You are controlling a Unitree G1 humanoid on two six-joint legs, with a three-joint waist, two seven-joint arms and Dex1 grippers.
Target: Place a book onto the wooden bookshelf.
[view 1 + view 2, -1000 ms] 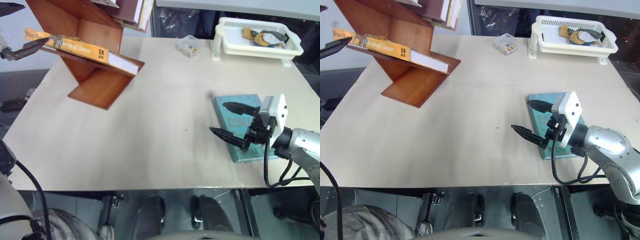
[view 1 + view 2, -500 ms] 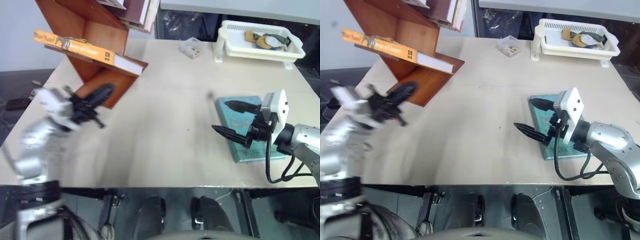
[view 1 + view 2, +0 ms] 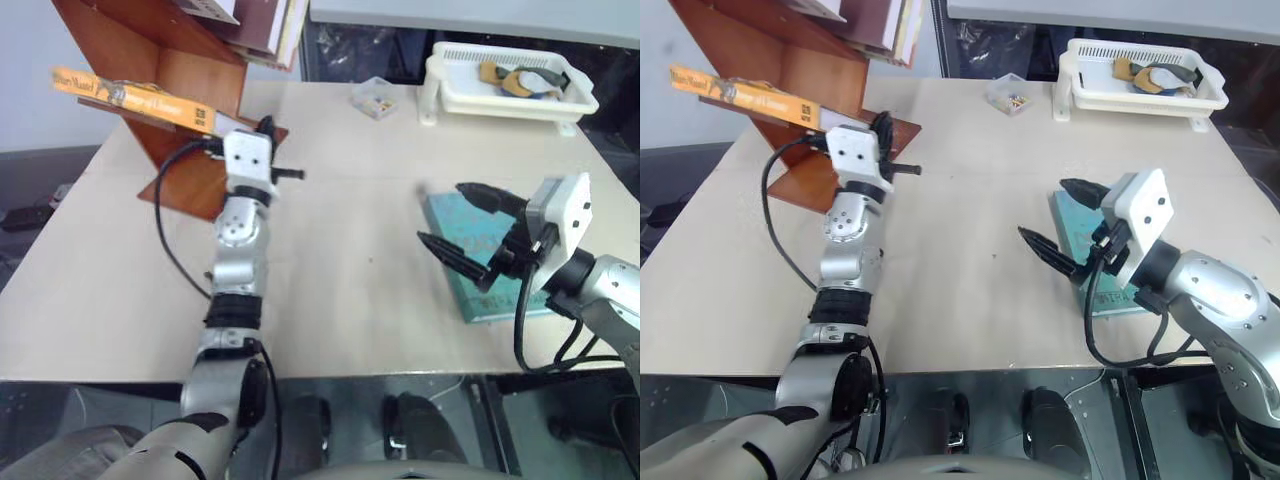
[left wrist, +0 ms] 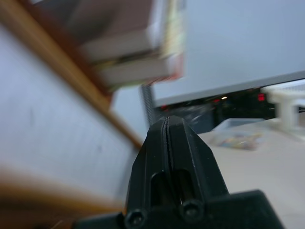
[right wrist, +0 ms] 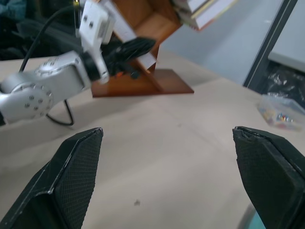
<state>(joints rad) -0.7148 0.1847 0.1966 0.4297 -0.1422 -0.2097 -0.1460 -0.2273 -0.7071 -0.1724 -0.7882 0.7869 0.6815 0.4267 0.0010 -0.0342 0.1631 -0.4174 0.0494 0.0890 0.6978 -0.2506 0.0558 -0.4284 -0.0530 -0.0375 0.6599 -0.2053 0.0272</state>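
While the head views take in the whole table [image 3: 330,250], the left wrist view gives just the left gripper [image 4: 167,125] fingers pressed together, holding nothing, with blurred shelf boards and stacked books behind; right wrist view looks across the table between two widely parted fingers [image 5: 71,162] at the left arm and the bookshelf [image 5: 143,71] base; book [image 3: 135,98], orange-yellow, lies on a tilted board of the bookshelf [image 3: 180,50] at far left, spine end sticking out past the board to the left; left gripper [image 3: 265,130] shut and empty, raised just beside the book's right end, whether touching it cannot be told; right gripper [image 3: 465,220] spread wide, empty, hovering over the teal book [image 3: 480,260] that lies flat at near right; white basket [image 3: 510,85] at far right, small clear box [image 3: 373,96] to its left; more books [image 3: 270,25] stacked in the shelf's upper compartment.
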